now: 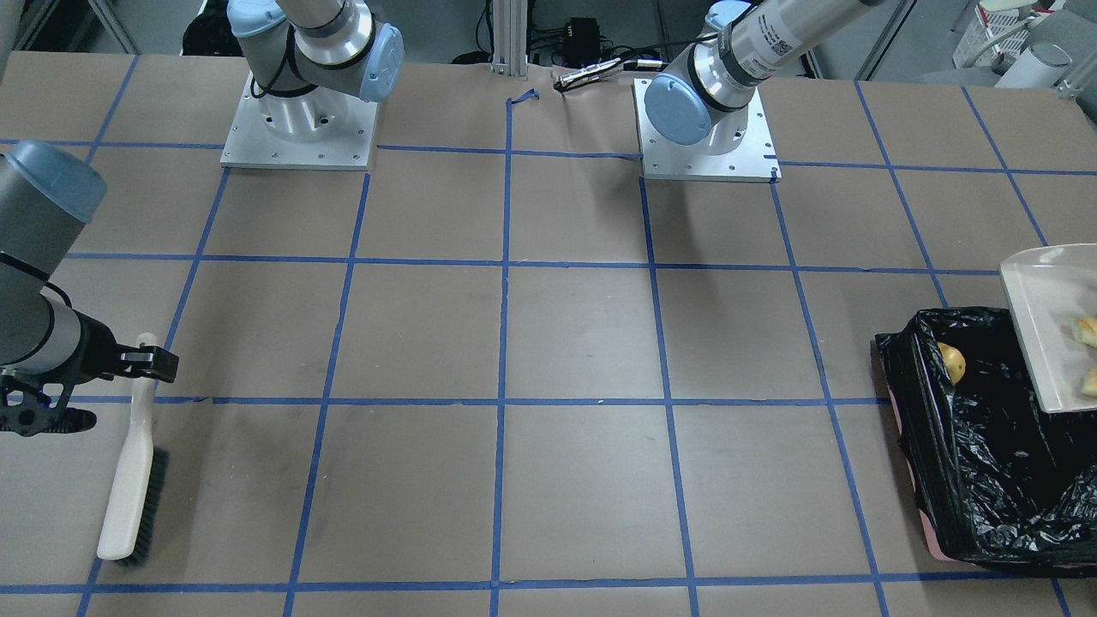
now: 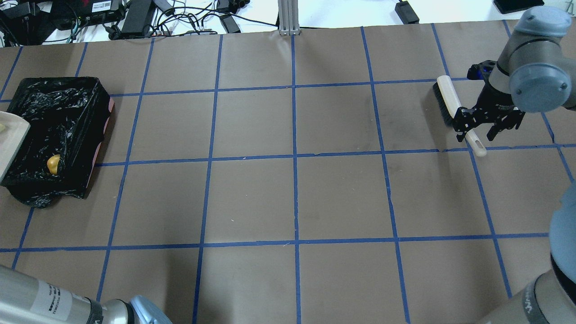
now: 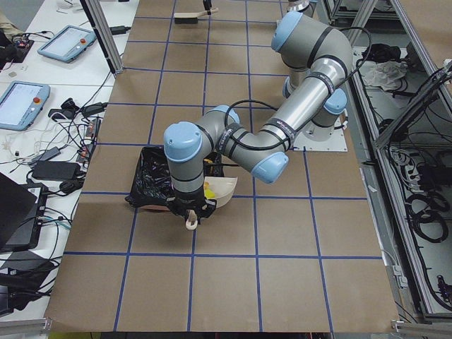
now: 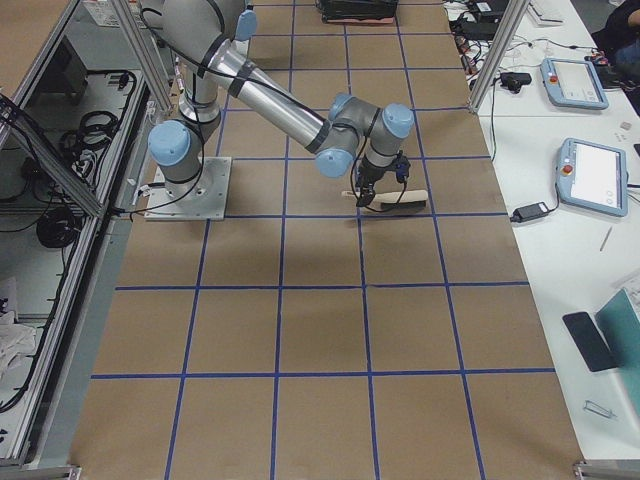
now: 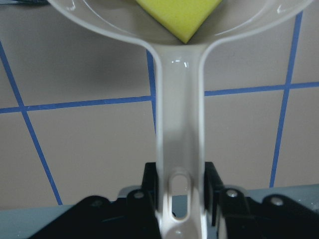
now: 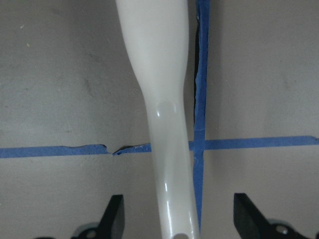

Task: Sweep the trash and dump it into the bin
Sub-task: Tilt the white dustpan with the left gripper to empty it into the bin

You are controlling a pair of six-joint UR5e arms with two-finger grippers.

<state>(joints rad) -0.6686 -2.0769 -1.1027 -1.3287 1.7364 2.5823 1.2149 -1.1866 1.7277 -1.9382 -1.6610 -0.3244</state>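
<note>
Dump step. Left gripper (image 5: 180,181) clamps dustpan (image 5: 177,119) handle over bin (image 2: 96,130), table (image 2: 292,198) 9 o'clock. Potato lump (image 2: 53,164) inside; sponge wedge (image 5: 179,15) not yet out. Right gripper (image 6: 179,216) gapes astride brush (image 2: 450,101), gripping nothing. Next: likely steeper tilt.

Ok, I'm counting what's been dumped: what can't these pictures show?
Beige plastic dustpan: cut by the frame edge in the front-facing and overhead views, so its load shows only partly.
Yellow sponge wedge: cropped by the left wrist view's top edge.
Rectangular bin lined with black plastic: the dustpan hides part of its inside.
</note>
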